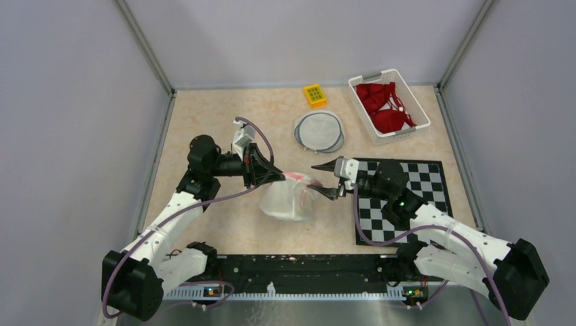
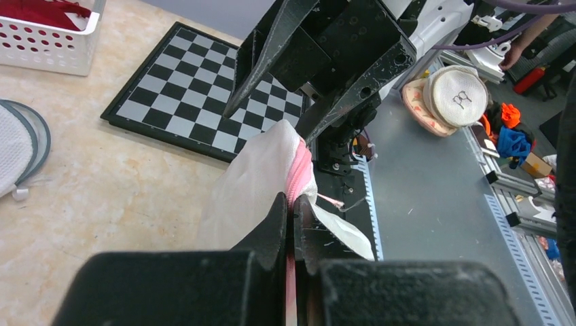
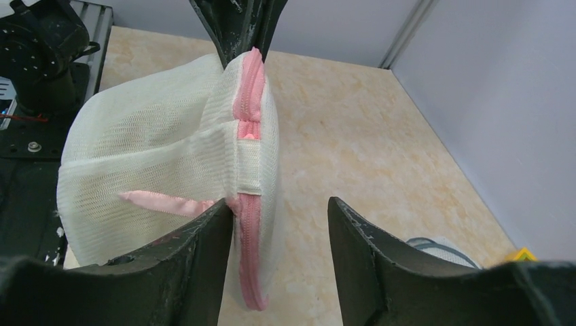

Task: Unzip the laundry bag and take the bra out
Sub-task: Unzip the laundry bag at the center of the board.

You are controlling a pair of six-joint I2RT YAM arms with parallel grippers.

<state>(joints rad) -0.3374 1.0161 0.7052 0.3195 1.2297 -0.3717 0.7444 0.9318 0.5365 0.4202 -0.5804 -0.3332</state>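
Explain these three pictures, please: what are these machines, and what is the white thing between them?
Two robot arms bolted to a table. One picture looks down from above; the other two come from a camera on each wrist. The left gripper is pinched shut on the pink zipper edge of a white mesh laundry bag. The right gripper is open around that zipper. Also on the table: a chessboard, a white basket holding red garments, a round mesh bag and a small yellow block.

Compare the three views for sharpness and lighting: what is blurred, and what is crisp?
Top external: even, soft light, everything sharp. Left wrist: the left gripper is a dark, blurred mass close up; the chessboard is crisp. Right wrist: the laundry bag shows sharp mesh, the right gripper slightly soft.
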